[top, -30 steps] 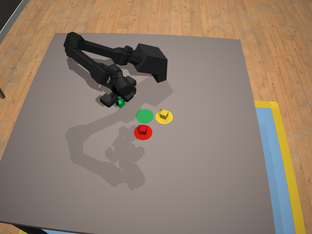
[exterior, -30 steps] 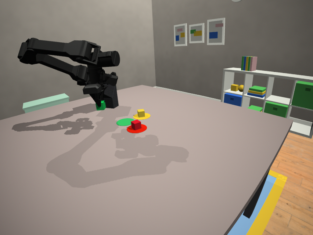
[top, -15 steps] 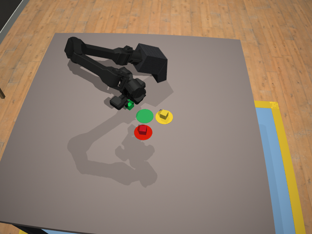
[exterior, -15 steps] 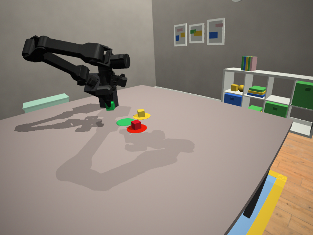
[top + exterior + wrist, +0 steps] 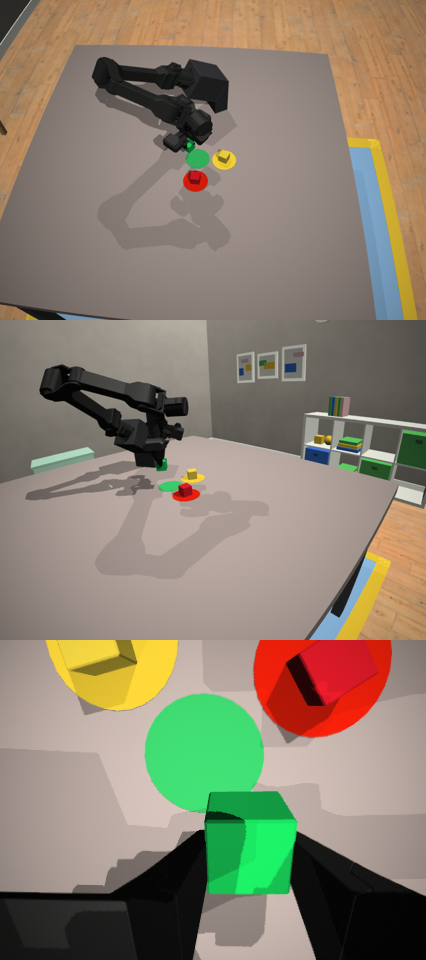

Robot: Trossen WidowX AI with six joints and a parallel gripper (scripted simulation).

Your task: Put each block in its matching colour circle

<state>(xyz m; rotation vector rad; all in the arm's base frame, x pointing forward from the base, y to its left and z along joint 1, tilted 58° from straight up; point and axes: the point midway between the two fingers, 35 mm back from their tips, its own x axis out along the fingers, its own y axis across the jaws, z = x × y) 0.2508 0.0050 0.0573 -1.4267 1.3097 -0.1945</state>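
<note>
Gripper (image 5: 249,860) clamping green block (image 5: 249,842) between both fingers, carrying it clear of table (image 5: 275,223). Block hanging just short of green circle (image 5: 204,750), at circle's near edge in wrist view, not inside it. Red block (image 5: 194,176) sitting inside red circle (image 5: 187,186). Yellow block (image 5: 223,156) sitting inside yellow circle (image 5: 231,162). Arm (image 5: 103,395) folding low over table, casting shadow past circles.

One block (image 5: 223,156) sits in a circle (image 5: 231,161); another block (image 5: 194,176) in the circle (image 5: 201,185) beside it.
</note>
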